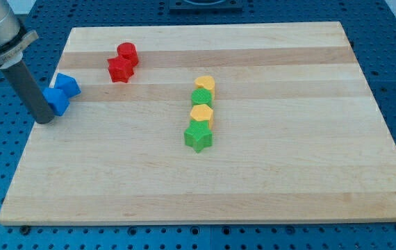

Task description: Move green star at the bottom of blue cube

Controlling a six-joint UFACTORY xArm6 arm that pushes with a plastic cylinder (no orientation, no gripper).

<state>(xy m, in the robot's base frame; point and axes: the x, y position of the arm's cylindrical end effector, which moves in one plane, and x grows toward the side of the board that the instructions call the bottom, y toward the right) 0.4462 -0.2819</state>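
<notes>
The green star (198,137) lies near the middle of the wooden board (253,180), at the lower end of a short column of blocks. The blue cube (57,101) sits at the board's left edge, with a second blue block (67,85) touching it just above. My tip (44,120) rests at the left edge, right against the blue cube's lower left side. The green star is far to the right of my tip.
Above the green star stand a yellow block (202,114), a green block (201,98) and a yellow block (205,85) in a column. A red cylinder (127,53) and a red star (120,69) sit at the upper left.
</notes>
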